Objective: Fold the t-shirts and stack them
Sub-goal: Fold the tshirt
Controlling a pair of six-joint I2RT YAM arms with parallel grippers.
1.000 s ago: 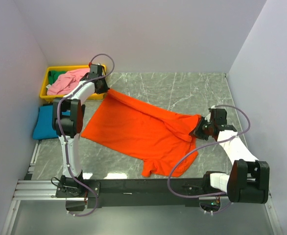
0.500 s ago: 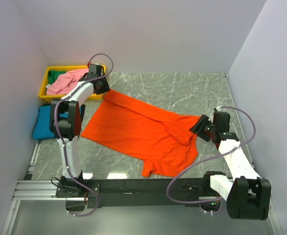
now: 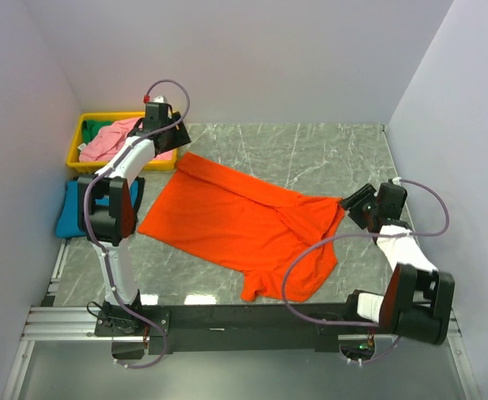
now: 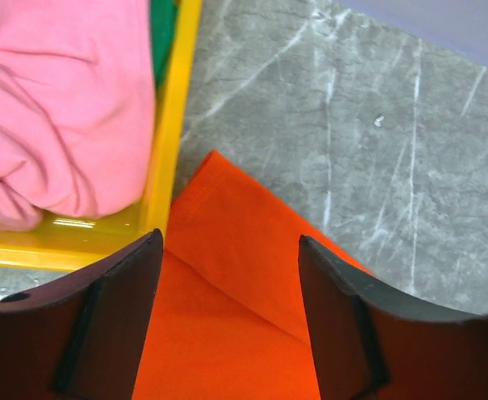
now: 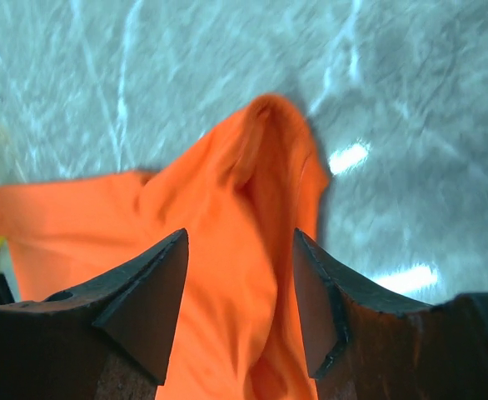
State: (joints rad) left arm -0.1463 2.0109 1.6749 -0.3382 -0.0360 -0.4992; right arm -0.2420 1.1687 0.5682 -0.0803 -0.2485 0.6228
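Both arms have let go! The left gripper was down on the far-left corner of the orange shirt a sec ago. Now it's up and pulled back toward the yellow tray, jaws wide w/ nothing in them. Its wrist view shows the corner lying free on the tabletop, under the spread fingers.

Right side, same story. The right gripper had the shirt's right tip pinched, and it has since backed off to the right. Jaws are wide open and empty, and the tip sits just ahead of the fingers, slightly humped.

So the stretch-out looks done. The orange shirt lies spread diagonally across the middle of the tabletop, from beside the tray to near the right gripper. It's mostly flat, but a crease ridge runs thru the right half, w/ some bunching at the near hem.

Task-wise it's early, I'd say, w/ no fold made on the orange one yet. The pink shirt sits crumpled in the tray. The teal shirt lies off to the left, just nearer than the tray, and looks folded already. Probably regrasp next, then fold, maybe smoothing that ridge first.
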